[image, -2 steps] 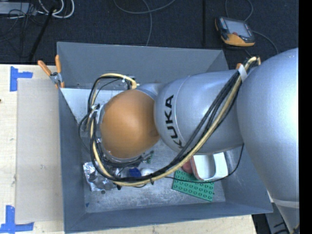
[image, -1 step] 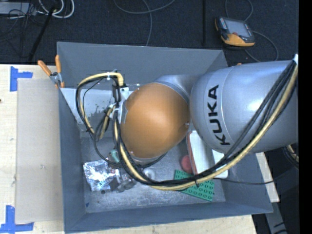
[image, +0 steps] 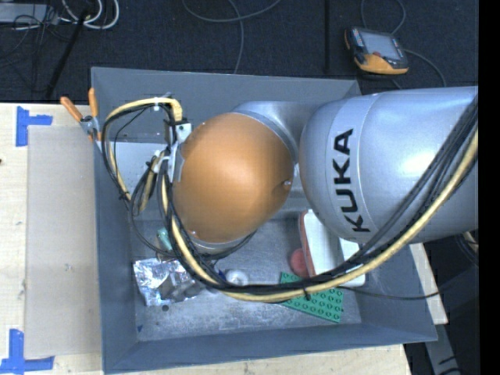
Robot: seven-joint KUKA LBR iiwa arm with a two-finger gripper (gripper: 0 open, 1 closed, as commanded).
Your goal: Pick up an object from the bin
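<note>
Foil wad point(image: 160, 280), crumpled silver, btm-left

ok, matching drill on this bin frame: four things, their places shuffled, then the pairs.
1 crumpled silver foil wad
2 green studded flat plastic plate
3 small red rounded piece
4 white flat rectangular block

a right of the bin, partly under the grey arm link
b lower left of the floor
c just left of the white block
d lower right, by the near wall

Pairs: 1-b, 2-d, 3-c, 4-a
</note>
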